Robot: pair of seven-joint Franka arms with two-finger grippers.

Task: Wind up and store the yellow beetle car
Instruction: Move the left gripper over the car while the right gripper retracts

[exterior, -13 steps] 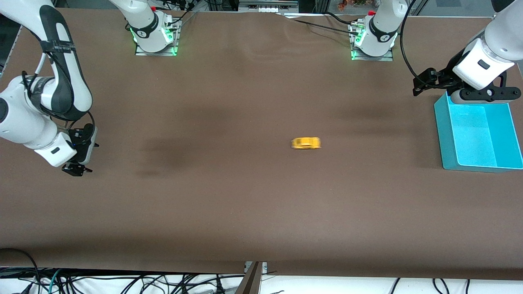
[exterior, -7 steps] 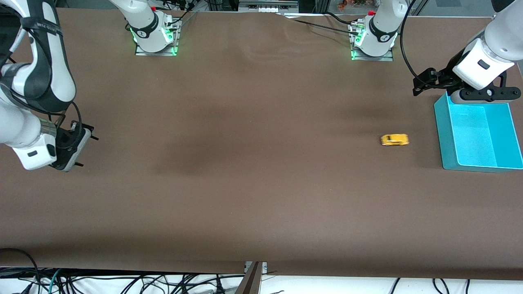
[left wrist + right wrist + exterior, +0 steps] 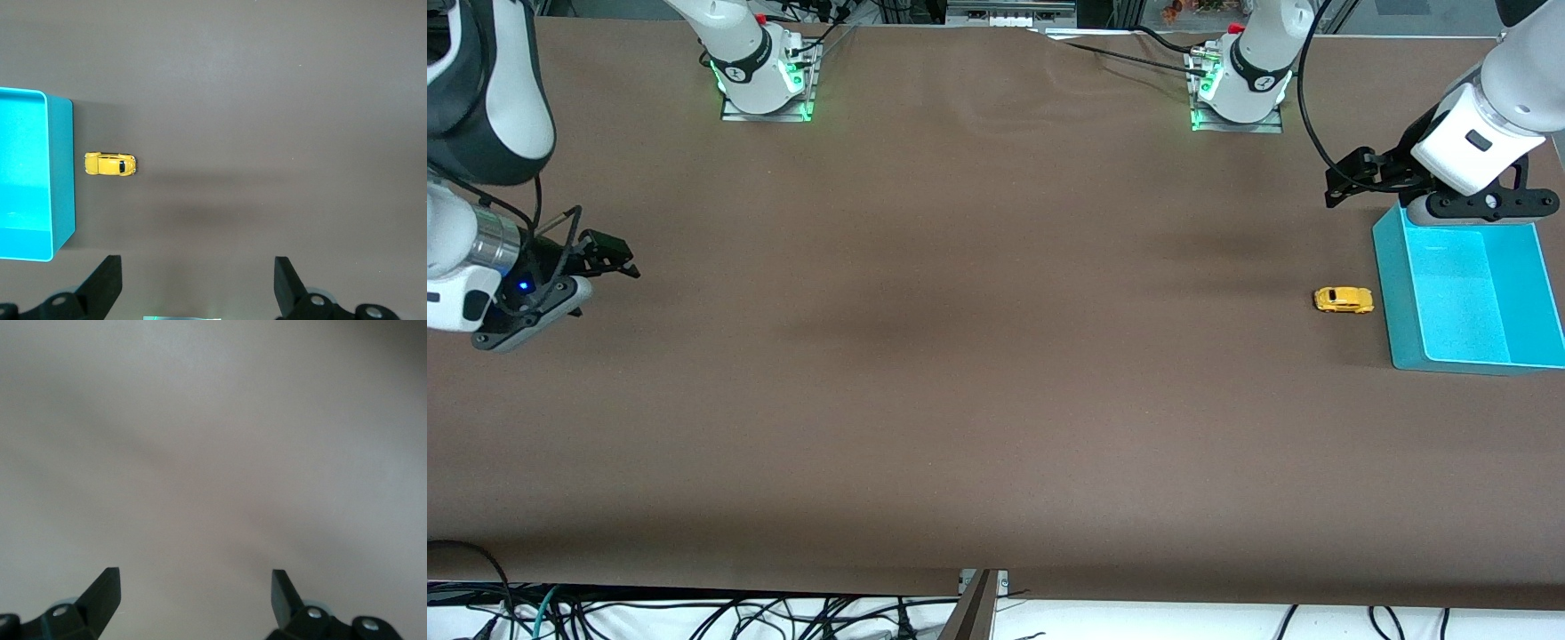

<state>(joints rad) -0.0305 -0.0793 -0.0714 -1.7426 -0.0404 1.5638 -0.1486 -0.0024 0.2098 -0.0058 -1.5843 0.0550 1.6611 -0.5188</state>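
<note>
The yellow beetle car (image 3: pixel 1343 300) (image 3: pixel 110 164) stands on its wheels on the brown table, a small gap from the outer wall of a teal bin (image 3: pixel 1387 293) (image 3: pixel 61 173) at the left arm's end. My left gripper (image 3: pixel 1347 178) (image 3: pixel 198 280) hangs open in the air over the table, by the bin corner nearest the arm bases, with nothing between its fingers. My right gripper (image 3: pixel 618 258) (image 3: pixel 195 593) is open too, raised over the right arm's end of the table, far from the car. Its wrist view shows only bare table.
The bin's inside (image 3: pixel 1485 293) holds nothing. Both arm bases (image 3: pixel 765 84) (image 3: pixel 1240 89) stand along the table edge farthest from the front camera. A black cable (image 3: pixel 1312 116) loops beside the left arm. Loose cables (image 3: pixel 694 613) lie below the near edge.
The car has rolled from the middle of the table toward the left arm's end and stopped beside the bin. The right gripper has lifted and tilted. The left arm has not moved.
</note>
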